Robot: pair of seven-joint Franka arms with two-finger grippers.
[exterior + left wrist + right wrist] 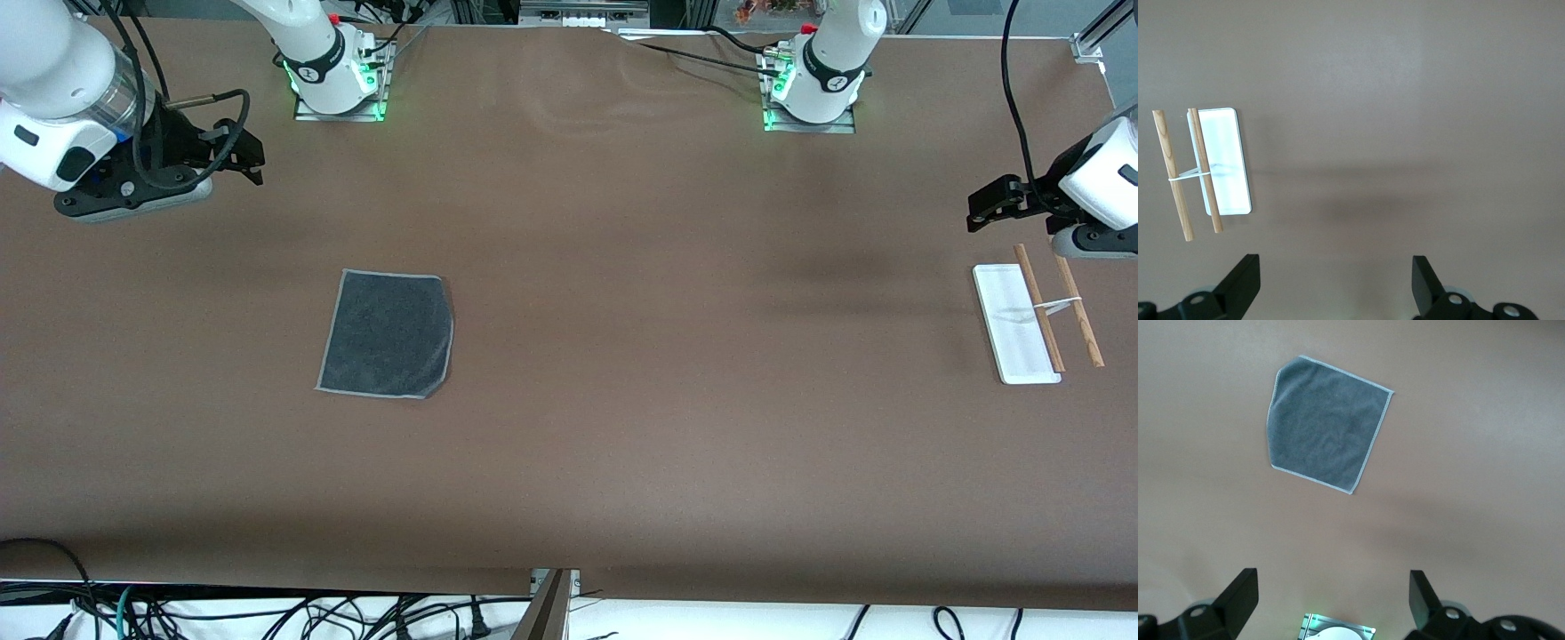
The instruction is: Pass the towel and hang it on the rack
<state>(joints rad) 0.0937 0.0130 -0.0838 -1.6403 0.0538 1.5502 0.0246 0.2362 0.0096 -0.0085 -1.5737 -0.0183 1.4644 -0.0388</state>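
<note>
The dark grey towel lies flat on the brown table toward the right arm's end; it also shows in the right wrist view. The rack stands at the left arm's end, with a white base, two brown rods and a thin white crosspiece; it also shows in the left wrist view. My left gripper is open and empty over bare table beside the rack, with its fingertips apart in the left wrist view. My right gripper is open and empty over bare table, apart from the towel.
The right arm's base and the left arm's base stand along the table's edge farthest from the front camera, with green lights. Cables hang below the table's nearest edge. Bare brown table lies between the towel and the rack.
</note>
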